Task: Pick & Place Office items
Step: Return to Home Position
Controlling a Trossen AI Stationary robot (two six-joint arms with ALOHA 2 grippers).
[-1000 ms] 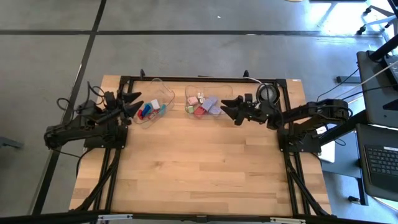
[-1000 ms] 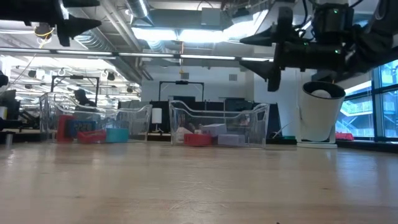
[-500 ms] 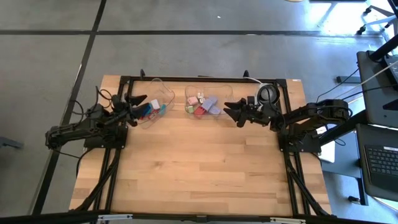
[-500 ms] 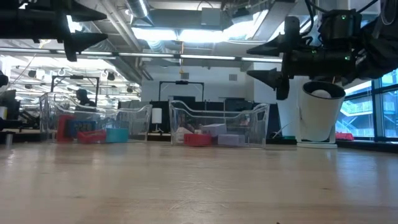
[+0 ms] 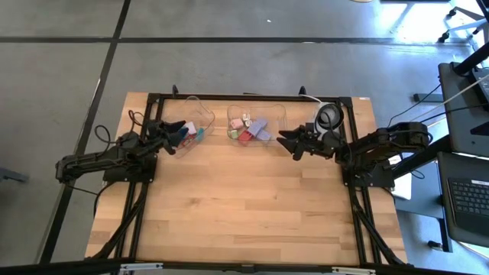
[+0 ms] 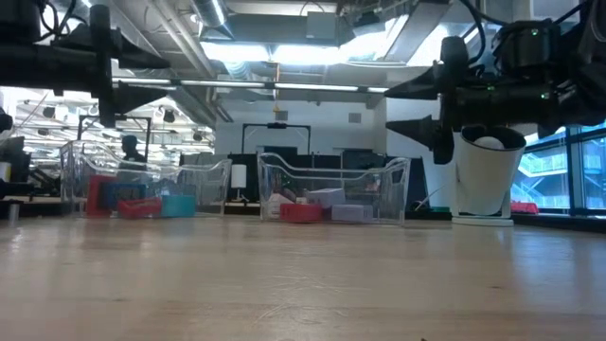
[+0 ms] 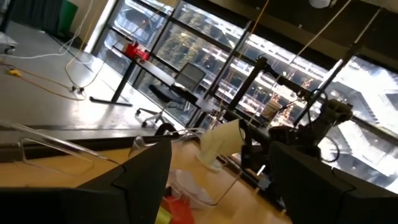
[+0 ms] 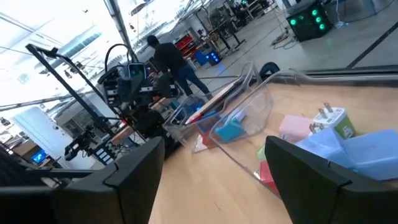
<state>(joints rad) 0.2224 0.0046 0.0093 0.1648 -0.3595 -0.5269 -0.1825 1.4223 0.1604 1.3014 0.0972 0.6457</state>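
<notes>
The office items (image 5: 248, 131) lie in the two clear trays (image 5: 260, 108) at the back of the surface (image 5: 244, 206), so sorting looks done, and the left claw (image 5: 176, 130) and right claw (image 5: 286, 143), both spread open and empty near the trays, need only fold back home.

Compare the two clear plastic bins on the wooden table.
The left clear plastic bin holds blue, red and teal blocks; the right clear plastic bin holds lavender, pink, red and green blocks. The left gripper hangs over the left bin; the right gripper sits beside the right bin. Both are transparent and open-topped.
</notes>
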